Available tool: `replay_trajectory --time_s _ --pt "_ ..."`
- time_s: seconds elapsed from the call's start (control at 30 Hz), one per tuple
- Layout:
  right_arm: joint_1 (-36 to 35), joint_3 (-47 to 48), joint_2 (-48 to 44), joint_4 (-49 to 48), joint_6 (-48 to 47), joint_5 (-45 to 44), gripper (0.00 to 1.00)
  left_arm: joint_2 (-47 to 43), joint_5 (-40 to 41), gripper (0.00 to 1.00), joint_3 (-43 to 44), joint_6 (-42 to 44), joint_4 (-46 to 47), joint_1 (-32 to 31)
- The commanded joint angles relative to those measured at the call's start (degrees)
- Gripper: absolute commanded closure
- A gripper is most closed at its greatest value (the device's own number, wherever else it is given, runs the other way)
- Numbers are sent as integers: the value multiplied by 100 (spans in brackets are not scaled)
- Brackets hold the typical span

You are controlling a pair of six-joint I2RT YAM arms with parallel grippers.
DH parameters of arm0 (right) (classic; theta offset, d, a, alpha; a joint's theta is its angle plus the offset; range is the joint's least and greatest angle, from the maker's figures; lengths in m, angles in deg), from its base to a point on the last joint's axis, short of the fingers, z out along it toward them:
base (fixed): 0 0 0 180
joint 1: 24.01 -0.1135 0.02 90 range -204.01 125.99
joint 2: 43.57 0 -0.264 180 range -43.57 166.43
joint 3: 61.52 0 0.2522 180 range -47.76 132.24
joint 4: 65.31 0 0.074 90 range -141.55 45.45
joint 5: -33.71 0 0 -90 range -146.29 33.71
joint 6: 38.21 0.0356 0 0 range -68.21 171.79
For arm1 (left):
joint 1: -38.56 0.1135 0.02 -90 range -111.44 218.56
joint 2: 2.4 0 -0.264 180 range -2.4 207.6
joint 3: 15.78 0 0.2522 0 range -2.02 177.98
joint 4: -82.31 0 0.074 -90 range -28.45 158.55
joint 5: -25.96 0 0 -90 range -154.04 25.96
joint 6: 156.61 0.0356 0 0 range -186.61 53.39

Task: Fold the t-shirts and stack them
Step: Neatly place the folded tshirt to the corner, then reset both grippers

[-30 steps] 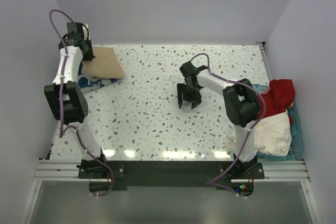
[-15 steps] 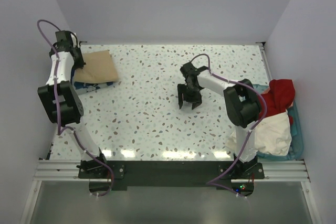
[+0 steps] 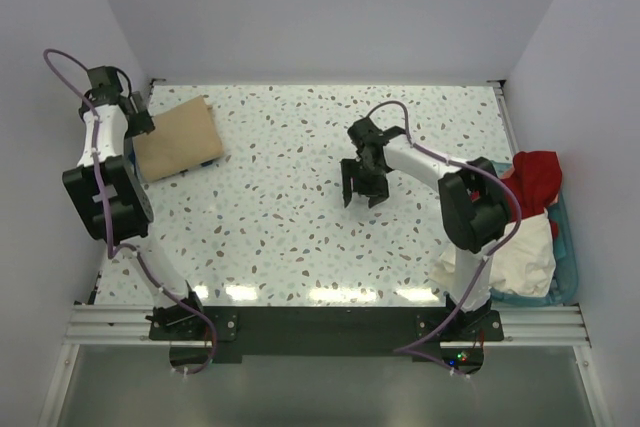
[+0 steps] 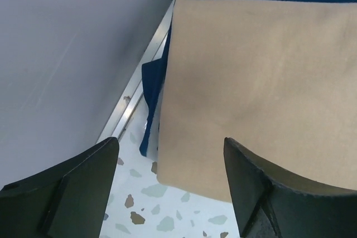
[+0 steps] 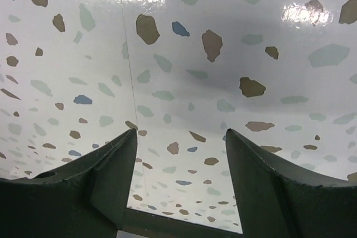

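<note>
The left fingers [image 4: 67,193], wide and empty, could snag and skew the tan t-shirt [image 4: 262,82] at the far-left corner; right fingers [image 5: 279,188] less wide.

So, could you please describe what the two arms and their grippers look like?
The left arm and right arm are white with bulky black joints and looping purple cables. The left gripper and right gripper are black, with broad tapering fingers.

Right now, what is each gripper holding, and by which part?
Nothing. Both are open: the left gripper near the tan t-shirt, the right gripper above the table.
</note>
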Motion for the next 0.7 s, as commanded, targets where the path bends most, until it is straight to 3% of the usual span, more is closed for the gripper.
replay_trajectory --time_s 0.0,0.2,0.3,0.67 --pt "5 -118 -464 -7 45 -73 32 -676 -43 19 -214 -297 372 4" --pt "5 -390 -938 -147 133 -318 31 -1862 -825 16 -1558 -692 1277 -66" --pt "5 -522 -1115 -244 159 -511 31 -2539 -827 15 -2314 -816 1664 -355" --pt "5 -1286 -2186 -833 273 -1276 31 -4534 34 12 -4493 -1694 2569 -3140"
